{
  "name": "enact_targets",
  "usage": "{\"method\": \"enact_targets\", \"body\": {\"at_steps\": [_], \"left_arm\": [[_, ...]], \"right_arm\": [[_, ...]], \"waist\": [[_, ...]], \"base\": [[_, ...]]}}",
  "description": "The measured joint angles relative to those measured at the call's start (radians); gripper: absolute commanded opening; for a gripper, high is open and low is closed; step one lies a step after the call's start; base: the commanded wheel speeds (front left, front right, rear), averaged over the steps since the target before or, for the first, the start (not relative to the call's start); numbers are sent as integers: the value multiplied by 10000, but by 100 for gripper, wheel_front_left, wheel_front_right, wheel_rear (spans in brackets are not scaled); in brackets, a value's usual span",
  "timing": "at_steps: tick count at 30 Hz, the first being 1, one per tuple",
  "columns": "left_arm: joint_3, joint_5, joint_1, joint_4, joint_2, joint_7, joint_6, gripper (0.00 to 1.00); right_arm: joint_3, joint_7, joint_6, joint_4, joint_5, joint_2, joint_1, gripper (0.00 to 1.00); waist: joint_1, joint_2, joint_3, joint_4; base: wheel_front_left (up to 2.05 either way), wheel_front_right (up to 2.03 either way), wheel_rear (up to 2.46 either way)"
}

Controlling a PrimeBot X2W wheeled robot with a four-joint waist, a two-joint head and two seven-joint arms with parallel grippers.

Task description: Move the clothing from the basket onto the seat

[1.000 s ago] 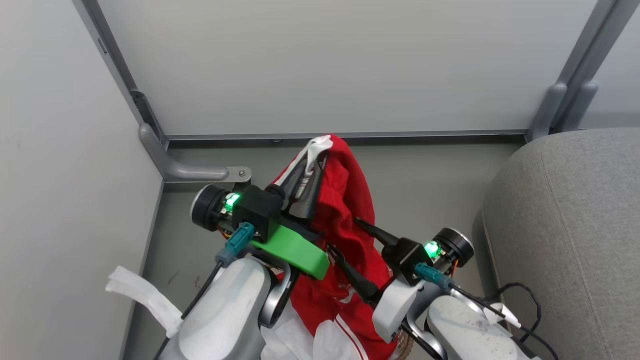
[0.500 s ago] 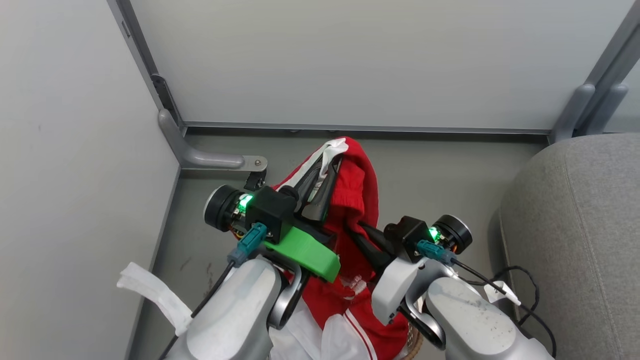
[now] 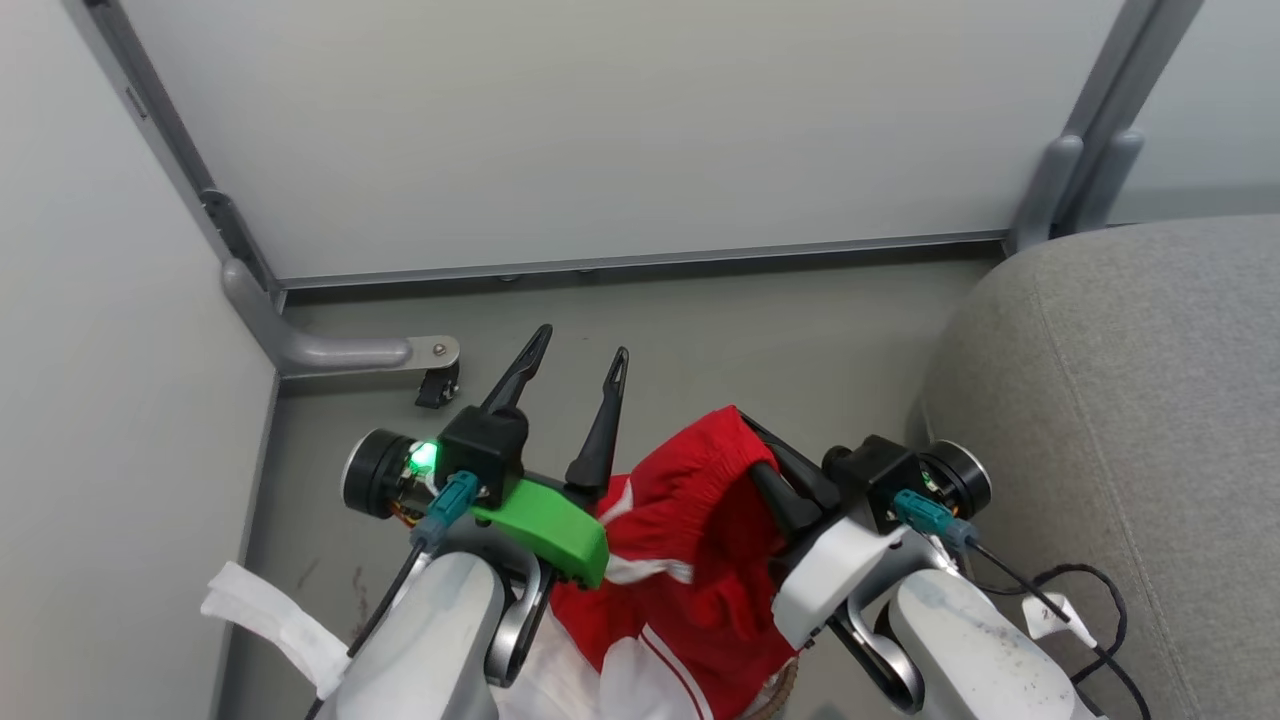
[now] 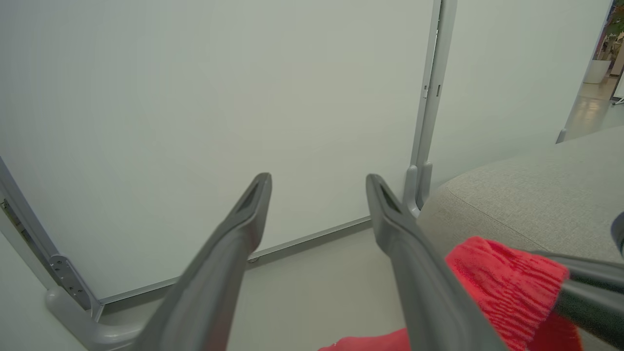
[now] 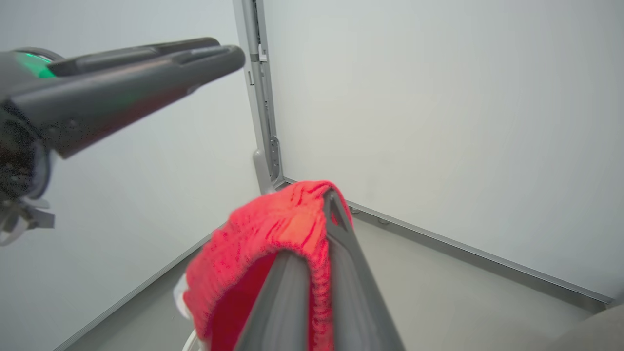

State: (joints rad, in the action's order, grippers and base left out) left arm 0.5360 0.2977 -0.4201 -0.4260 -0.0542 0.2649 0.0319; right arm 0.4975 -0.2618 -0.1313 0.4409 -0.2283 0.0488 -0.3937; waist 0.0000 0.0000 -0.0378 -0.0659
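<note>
One gripper alone carries the load: the right gripper [image 3: 752, 440] is closed on the ribbed edge of the clothing [image 3: 690, 540]. The left gripper [image 3: 583, 342] stands wide open with nothing between its fingers, just beside the red cloth. The clothing is up in the air between the two forearms, and its lower part hangs down toward the basket [image 3: 786, 690]. It is not yet on the seat [image 3: 1130, 400], which is at the robot's right.

The hold looks small, only a fold of the edge, so the cloth could slip out during the swing to the right and fall on the floor [image 3: 800, 330] between basket and seat. The hanging part could also catch on the basket rim and pull the basket over, or drag other cloth out with it. The open left fingers are near enough to hook the cloth if that arm moves carelessly.

Of the basket, a short piece of brown woven rim shows at the bottom edge of the head view. White cloth [image 3: 558, 690] lies under the red there. Whether more clothing is inside cannot be told, because the arms cover it.
</note>
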Motion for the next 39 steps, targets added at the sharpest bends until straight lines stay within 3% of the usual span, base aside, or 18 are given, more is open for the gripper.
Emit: {"method": "enact_targets", "body": {"at_steps": [14, 25, 32, 39], "left_arm": [[-1417, -769, 1426, 385, -46, -2, 560, 100], [-1499, -1135, 1568, 696, 27, 0, 825, 100], [-1104, -1126, 1382, 667, 59, -2, 913, 100], [-1093, -1279, 1211, 759, 36, -2, 949, 100]], "right_arm": [[-1174, 0, -2, -1565, 439, 117, 810, 0], [-1941, 2, -2, -2577, 627, 476, 867, 0], [-2420, 0, -2, -3361, 1091, 1229, 409, 0], [-2477, 0, -2, -3584, 1367, 2834, -2129, 0]], "waist": [[0, 0, 3, 2646], [0, 0, -215, 4944], [0, 0, -603, 5802], [0, 0, -1331, 6017]], "base": [[0, 0, 0], [0, 0, 0], [0, 0, 0], [0, 0, 0]]}}
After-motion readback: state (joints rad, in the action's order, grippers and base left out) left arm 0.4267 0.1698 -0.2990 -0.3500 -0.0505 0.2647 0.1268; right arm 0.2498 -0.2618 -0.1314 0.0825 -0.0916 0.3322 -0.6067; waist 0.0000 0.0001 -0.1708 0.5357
